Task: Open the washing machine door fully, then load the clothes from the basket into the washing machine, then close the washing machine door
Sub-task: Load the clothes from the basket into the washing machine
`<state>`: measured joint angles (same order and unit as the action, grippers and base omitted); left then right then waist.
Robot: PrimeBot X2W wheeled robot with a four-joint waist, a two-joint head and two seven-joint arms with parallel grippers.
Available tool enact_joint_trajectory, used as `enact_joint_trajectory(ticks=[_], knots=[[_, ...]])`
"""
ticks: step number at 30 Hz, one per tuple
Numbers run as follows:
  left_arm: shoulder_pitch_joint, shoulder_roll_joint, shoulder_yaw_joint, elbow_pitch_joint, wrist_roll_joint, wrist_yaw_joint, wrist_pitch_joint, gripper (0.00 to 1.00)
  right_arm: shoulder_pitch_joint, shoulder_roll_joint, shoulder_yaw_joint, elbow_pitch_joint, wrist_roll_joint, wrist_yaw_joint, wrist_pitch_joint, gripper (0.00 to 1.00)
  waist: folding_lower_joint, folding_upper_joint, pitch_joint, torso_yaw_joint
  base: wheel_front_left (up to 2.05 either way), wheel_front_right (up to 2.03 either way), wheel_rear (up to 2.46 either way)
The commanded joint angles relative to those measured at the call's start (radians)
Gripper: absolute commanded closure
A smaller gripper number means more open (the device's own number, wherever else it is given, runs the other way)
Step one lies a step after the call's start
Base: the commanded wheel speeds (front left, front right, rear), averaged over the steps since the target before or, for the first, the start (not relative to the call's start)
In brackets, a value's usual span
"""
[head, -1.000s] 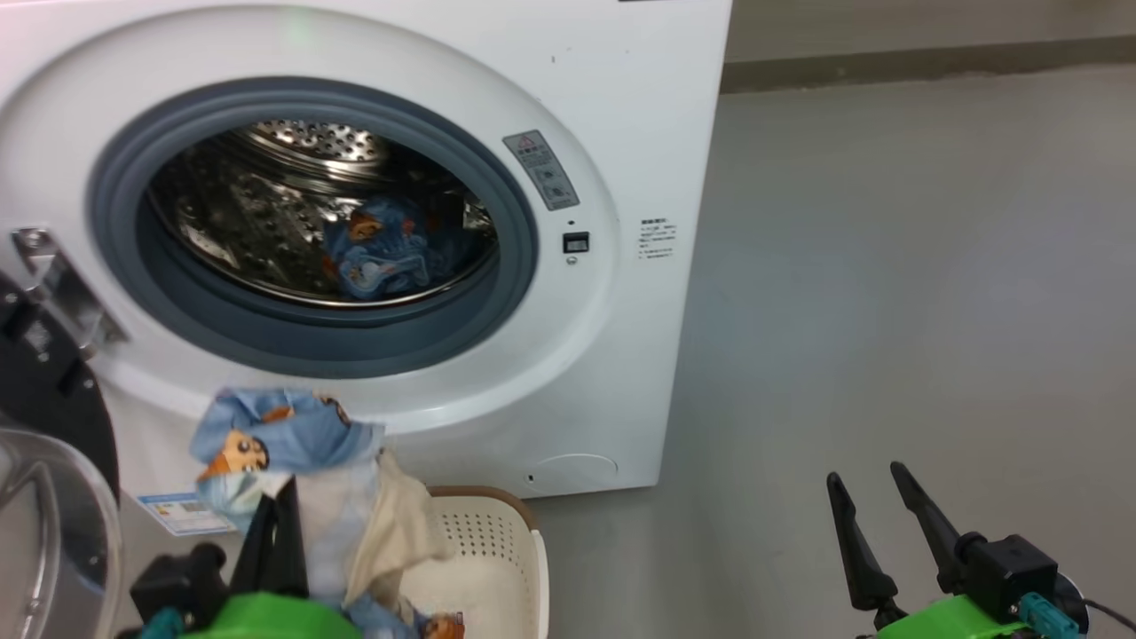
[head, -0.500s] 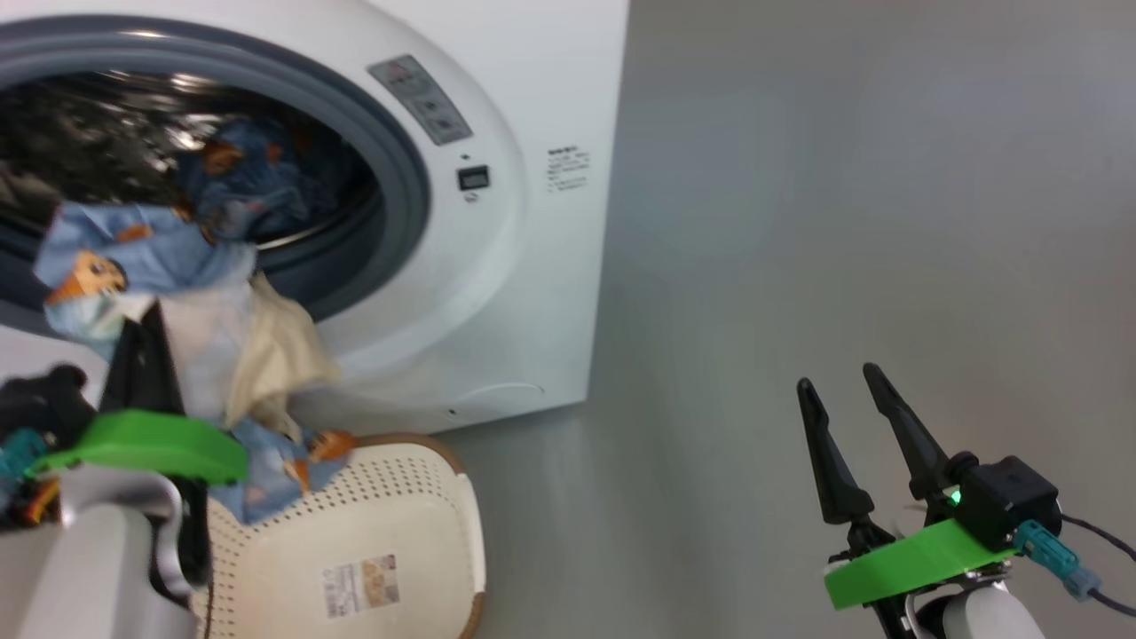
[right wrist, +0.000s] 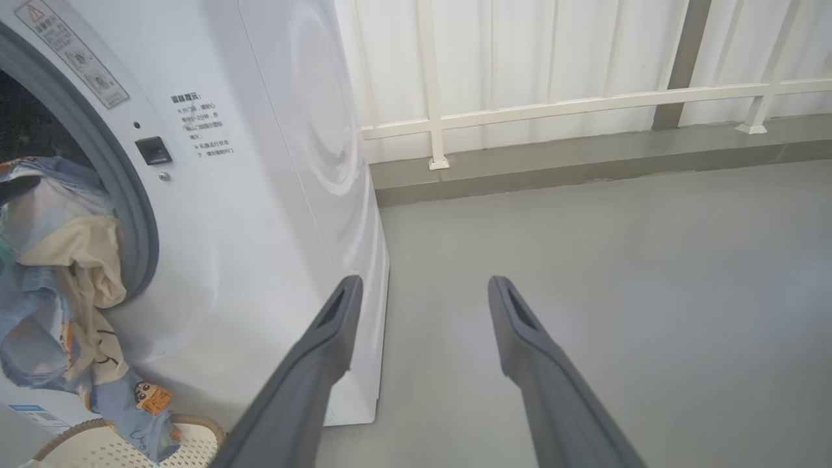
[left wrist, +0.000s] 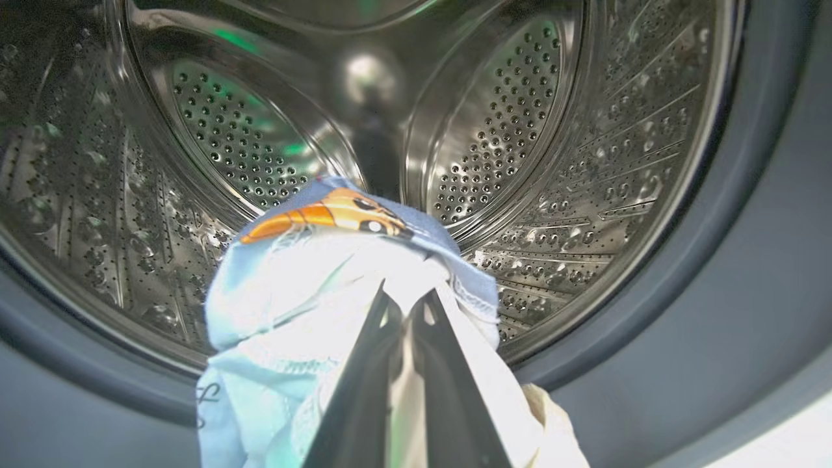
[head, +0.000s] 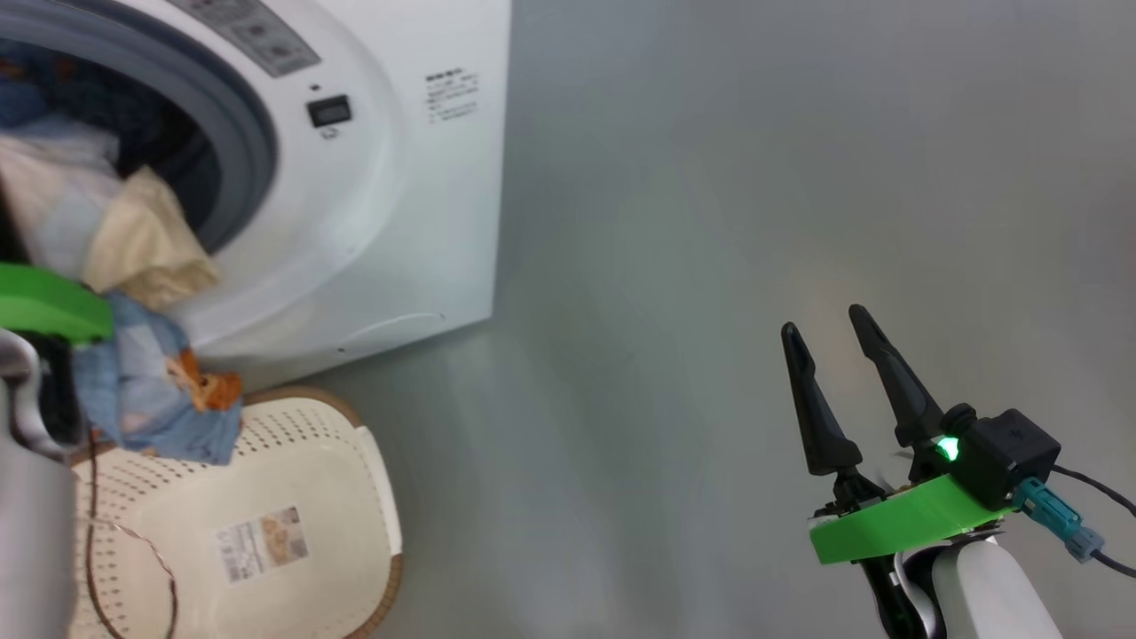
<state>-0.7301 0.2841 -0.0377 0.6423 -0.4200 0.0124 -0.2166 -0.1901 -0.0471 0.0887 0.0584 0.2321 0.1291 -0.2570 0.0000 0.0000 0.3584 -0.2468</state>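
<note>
Vertically long clothes (right wrist: 71,260) in left pincer (left wrist: 404,296).

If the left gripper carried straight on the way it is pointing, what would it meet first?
Shut on the clothes, the left gripper points through the grey seal. It would probably meet the back of the perforated steel drum first, though depth is hard to judge.
</note>
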Motion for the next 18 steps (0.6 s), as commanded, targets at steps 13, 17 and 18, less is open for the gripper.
enact_joint_trajectory(ticks=[13, 17, 18], knots=[[-0.301, 0.163, 0.029, 0.203, 0.034, -0.036, -0.038, 1.0, -0.024, -0.003, 0.068, -0.037, 0.028, 0.002, -0.005, 0.0, 0.0, 0.0, 0.196, -0.127, 0.0, 0.0, 0.0], [-0.383, 0.197, 0.026, 0.243, 0.047, -0.039, -0.041, 1.0, -0.014, -0.003, 0.09, -0.036, 0.027, 0.002, -0.005, 0.0, 0.0, 0.0, 0.227, -0.139, 0.0, 0.0, 0.0], [-0.403, 0.2, 0.027, 0.251, 0.049, -0.036, -0.042, 1.0, -0.014, -0.003, 0.097, -0.036, 0.027, 0.002, -0.005, 0.0, 0.0, 0.0, 0.235, -0.141, 0.0, 0.0, 0.0]])
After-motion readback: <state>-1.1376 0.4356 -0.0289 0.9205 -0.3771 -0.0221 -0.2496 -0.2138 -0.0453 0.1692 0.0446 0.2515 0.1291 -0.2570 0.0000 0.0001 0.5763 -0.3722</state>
